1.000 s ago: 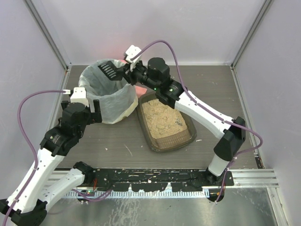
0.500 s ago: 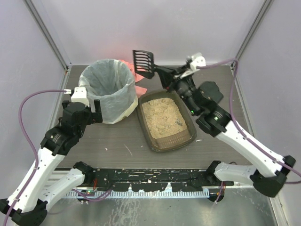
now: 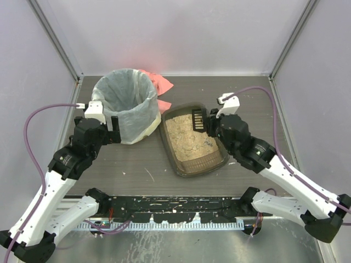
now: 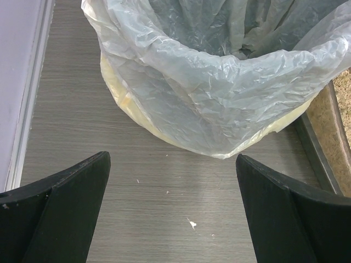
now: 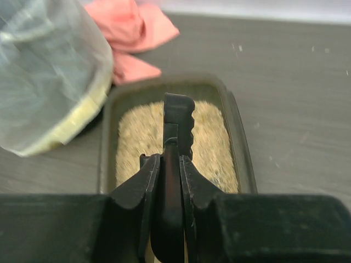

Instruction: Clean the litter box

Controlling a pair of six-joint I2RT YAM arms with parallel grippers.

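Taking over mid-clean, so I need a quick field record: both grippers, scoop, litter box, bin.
left gripper: open, empty, facing the bin
right gripper: shut on scoop handle
scoop: over far end of litter box; contact with litter unclear
litter box: tan litter inside, right of bin
bin: upright, white bag liner
pink cloth: behind bin

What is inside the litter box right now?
Tan litter lies in the litter box. The black scoop, gripped by the right pincer, is over its far end. The litter hides the tray floor and anything buried.
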